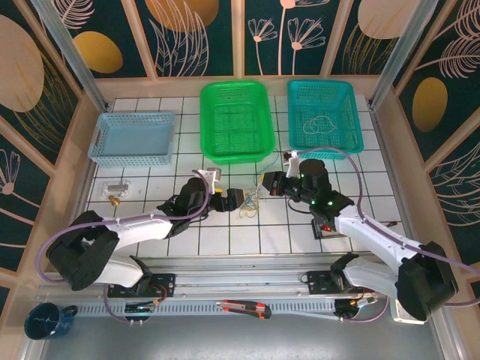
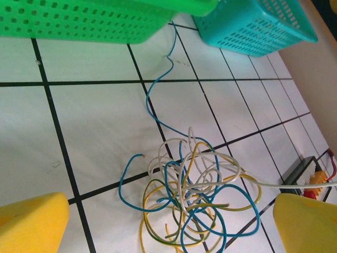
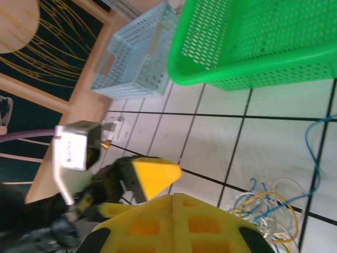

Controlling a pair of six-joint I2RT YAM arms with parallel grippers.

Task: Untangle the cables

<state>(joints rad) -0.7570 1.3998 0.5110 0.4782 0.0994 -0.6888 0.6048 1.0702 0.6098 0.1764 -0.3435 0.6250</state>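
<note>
Cables (image 2: 189, 200): knotted heap on bench (image 2: 95, 132), near both tools.
Left tool (image 1: 240, 200): wide apart, above heap.
Right tool (image 3: 174, 221): together (white strand held).
Risk: grabbing several strands would tighten the knot.

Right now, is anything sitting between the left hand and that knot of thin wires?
Nothing visible. The left hand is open, its yellow fingers framing the cables, which lie on bare white tile just ahead; the green basket stands beyond them.
</note>
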